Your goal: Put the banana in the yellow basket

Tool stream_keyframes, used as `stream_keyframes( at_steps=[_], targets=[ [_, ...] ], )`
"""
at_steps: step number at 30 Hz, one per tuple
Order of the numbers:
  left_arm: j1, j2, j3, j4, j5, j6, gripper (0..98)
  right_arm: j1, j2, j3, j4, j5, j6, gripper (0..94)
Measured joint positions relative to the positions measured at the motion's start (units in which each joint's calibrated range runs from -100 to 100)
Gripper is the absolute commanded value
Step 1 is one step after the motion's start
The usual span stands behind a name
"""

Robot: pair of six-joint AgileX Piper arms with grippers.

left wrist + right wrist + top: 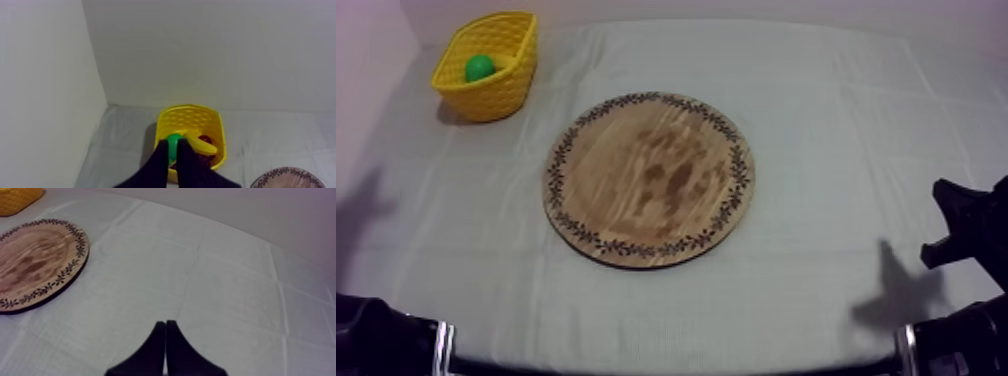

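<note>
No text, label, brand, number or sign can be read on anything here. The only marking is a dark band of small leaf-like figures running round the rim of the round, light-brown wooden board (pixel 648 180) on the cloth-covered surface (pixel 836 120). It is ornament and not lettering.
</note>
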Motion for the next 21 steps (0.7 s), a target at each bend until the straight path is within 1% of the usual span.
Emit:
stream_keyframes(
  at_steps=[8, 11, 14, 21],
  targets=[
    [1.21, -16.79, 21.40, -0.25, -10.00, 1.02, 1.0, 0.00, 0.00, 0.00, 0.00, 0.07, 0.00, 0.3],
    [1.38, -22.63, 29.44, -0.18, -12.55, 1.04, 0.4, 0.00, 0.00, 0.00, 0.00, 0.07, 0.00, 0.3],
    [1.44, -28.41, 37.42, 0.26, -13.33, 0.34, 0.2, 0.00, 0.00, 0.00, 0.00, 0.07, 0.00, 0.3],
    [1.82, -39.59, 52.15, 0.58, -14.05, -1.37, 0.0, 0.00, 0.00, 0.00, 0.00, 0.01, 0.01, 0.3]
  ],
)
